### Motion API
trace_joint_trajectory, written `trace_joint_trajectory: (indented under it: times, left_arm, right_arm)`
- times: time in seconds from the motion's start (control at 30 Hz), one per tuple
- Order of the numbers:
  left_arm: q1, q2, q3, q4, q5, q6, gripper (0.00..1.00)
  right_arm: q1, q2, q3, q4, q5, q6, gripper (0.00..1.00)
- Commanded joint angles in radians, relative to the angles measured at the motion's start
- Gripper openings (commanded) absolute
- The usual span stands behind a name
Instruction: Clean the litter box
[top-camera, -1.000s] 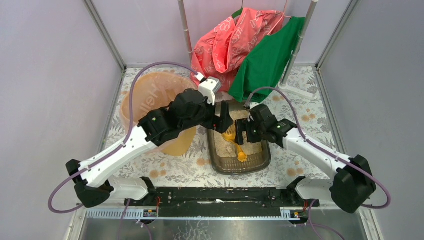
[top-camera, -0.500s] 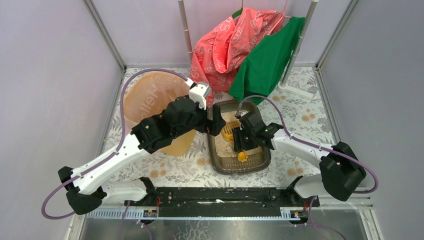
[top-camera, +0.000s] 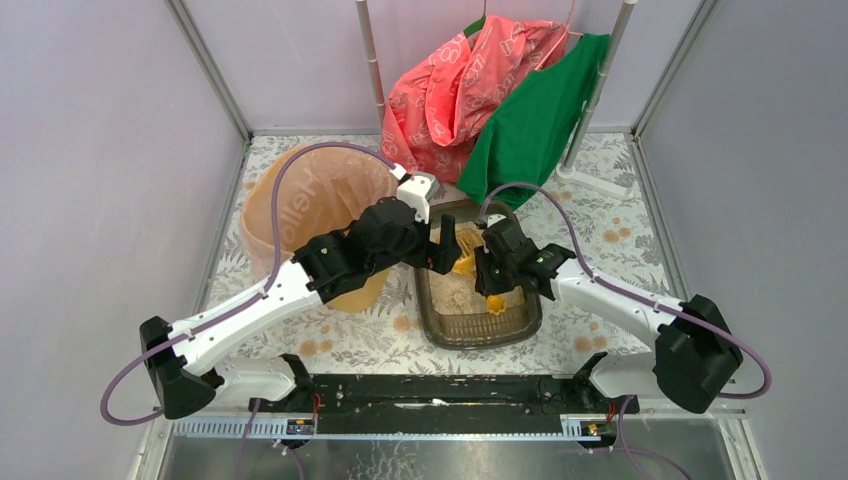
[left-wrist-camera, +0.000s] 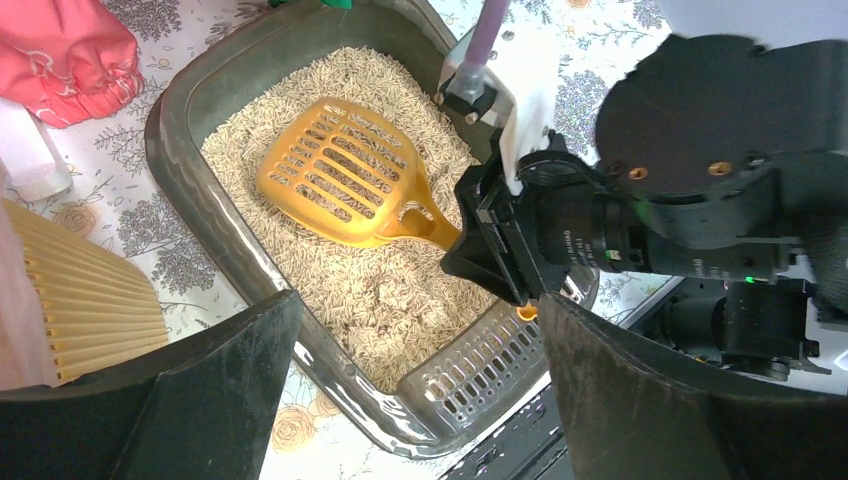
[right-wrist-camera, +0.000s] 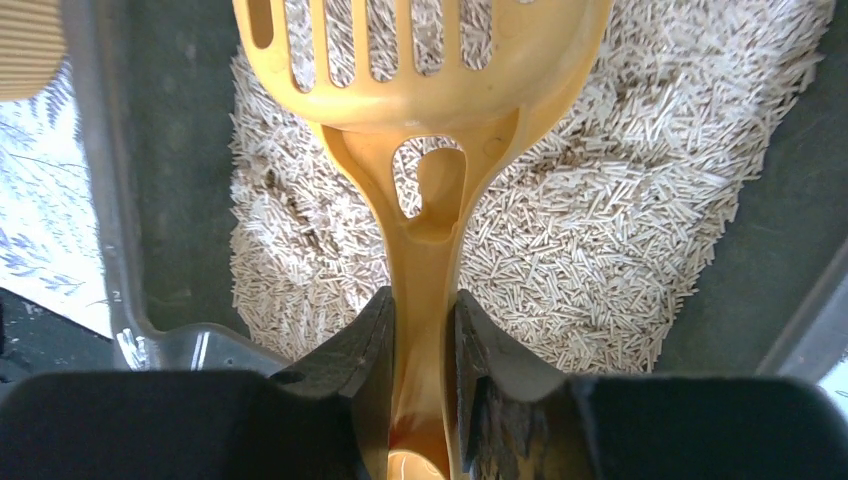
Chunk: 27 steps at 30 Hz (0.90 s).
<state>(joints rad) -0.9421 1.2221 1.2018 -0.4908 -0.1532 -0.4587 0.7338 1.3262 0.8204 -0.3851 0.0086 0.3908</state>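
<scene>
The flower-patterned table (top-camera: 620, 230) is walled on three sides, and red and green garments (top-camera: 500, 90) hang on a rack at the back. The tall yellow ribbed bin with a peach plastic liner (top-camera: 300, 200) stands at the left. Just to its right, near the middle of the table, lies the shallow dark grey-brown plastic litter box (top-camera: 480, 338), long axis running away from the arms, with beige pellet litter spread across its floor.

The cleaning looks to be in its early part. The slotted yellow plastic scoop (left-wrist-camera: 345, 175) lies head-down on the litter in the far half of the box, and its slots show only loose pellets, no lifted load. A few darker patches sit in the litter near the handle, though the view is too coarse to say if they are waste. Sifting and carrying to the bin are left to do.

The right gripper (right-wrist-camera: 422, 310) is clamped on the scoop's handle, fingers pressed to both sides. The left gripper (left-wrist-camera: 418, 303) hangs over the box's left rim with jaws wide apart, holding nothing.

Room is tight. The box walls hem the scoop in on both sides, the garments crowd the far end, and the left arm lies across the path from box to bin.
</scene>
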Motion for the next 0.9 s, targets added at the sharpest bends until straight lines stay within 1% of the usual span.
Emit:
trace_joint_trajectory:
  times: [0.0,0.17,0.3,0.37,0.5,0.6,0.7,0.77,0.87]
  left_arm:
    - [-0.008,0.009,-0.003,0.091,-0.015,-0.006,0.96]
    - [-0.008,0.02,-0.009,0.109,-0.043,-0.01,0.97]
    - [-0.007,0.009,-0.048,0.175,-0.072,-0.014,0.97]
    - [-0.006,-0.003,-0.087,0.242,-0.076,-0.011,0.97]
    - [-0.006,-0.049,-0.2,0.444,-0.069,0.0,0.99]
    - [-0.006,-0.1,-0.263,0.564,-0.062,0.02,0.99]
    - [-0.006,-0.151,-0.296,0.623,-0.05,0.052,0.99]
    - [-0.006,-0.175,-0.318,0.677,-0.021,0.075,0.99]
    - [-0.006,-0.199,-0.368,0.798,0.019,0.111,0.99]
  right_arm:
    - [0.009,-0.053,0.075,-0.029,0.052,-0.023,0.0]
    - [0.008,-0.083,0.103,-0.07,0.037,-0.022,0.0]
    - [0.001,-0.122,0.151,-0.139,0.01,-0.032,0.0]
    - [-0.012,-0.136,0.169,-0.161,-0.067,-0.045,0.0]
    - [-0.071,-0.163,0.183,-0.182,-0.222,-0.026,0.0]
    - [-0.159,-0.205,0.188,-0.197,-0.378,-0.011,0.0]
    - [-0.252,-0.242,0.2,-0.225,-0.489,-0.004,0.0]
    - [-0.281,-0.256,0.2,-0.229,-0.547,0.011,0.0]
    - [-0.293,-0.289,0.184,-0.18,-0.645,0.083,0.0]
